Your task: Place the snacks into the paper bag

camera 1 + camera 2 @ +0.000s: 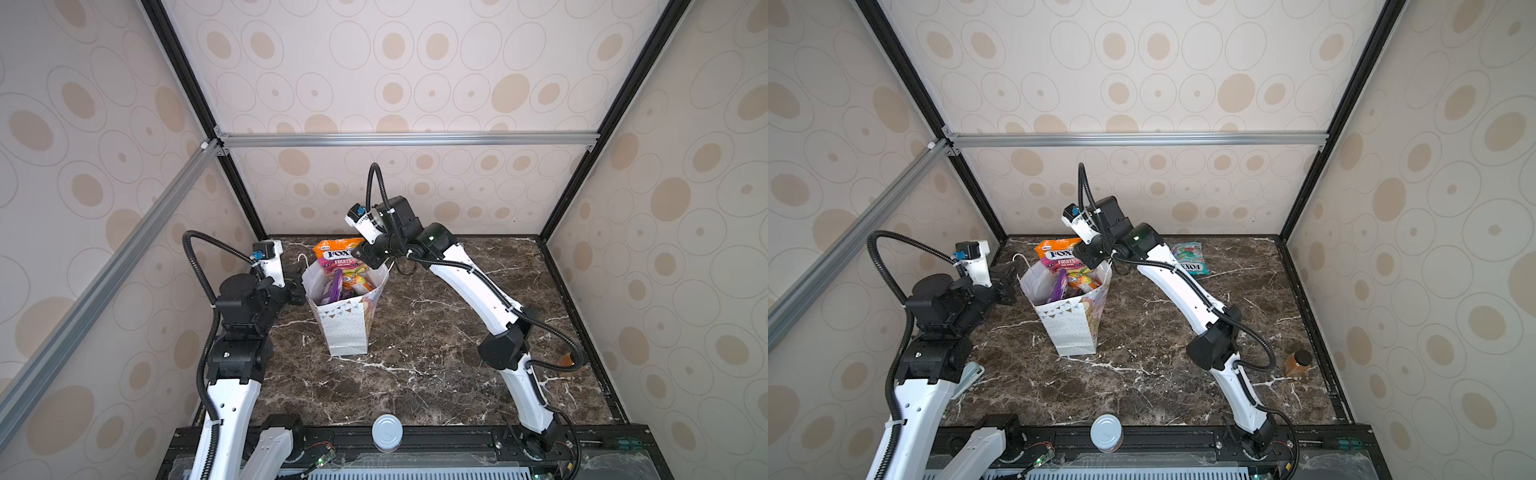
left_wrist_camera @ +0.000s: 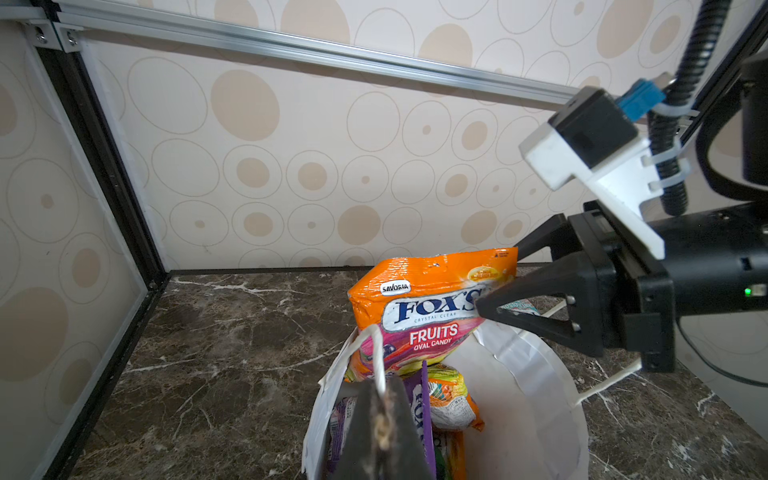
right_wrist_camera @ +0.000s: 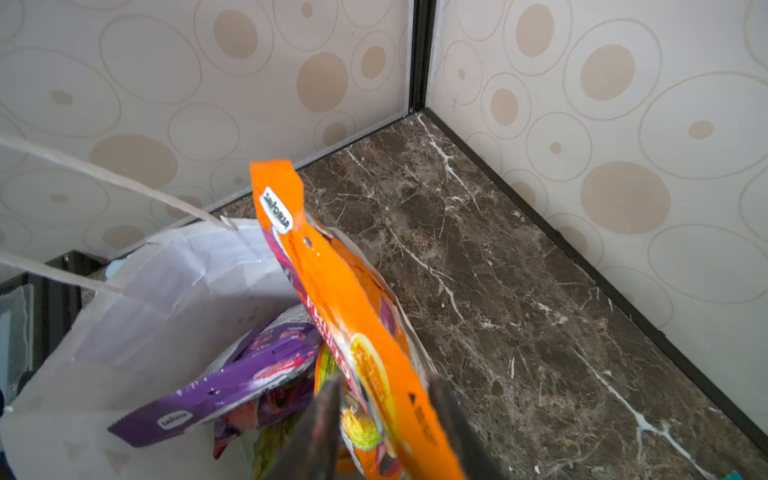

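The white paper bag [image 1: 347,328] [image 1: 1071,328] stands upright left of the table's middle with several snacks inside. An orange packet [image 1: 336,249] [image 2: 415,291] sticks up out of its far rim. My right gripper [image 3: 384,380] [image 2: 498,278] is closing on that packet's upper corner, one finger on each face. A purple packet [image 3: 249,374] lies lower in the bag. My left gripper [image 2: 380,390] [image 1: 301,270] is shut on the bag's white cord handle [image 2: 376,353] at the left rim. A teal packet [image 1: 1190,257] lies flat on the table at the back right.
A small amber jar [image 1: 1298,361] stands near the right wall. A white round cap [image 1: 387,432] sits on the front rail. The patterned walls close in the table at the back and on both sides, and the bag stands near the back left corner.
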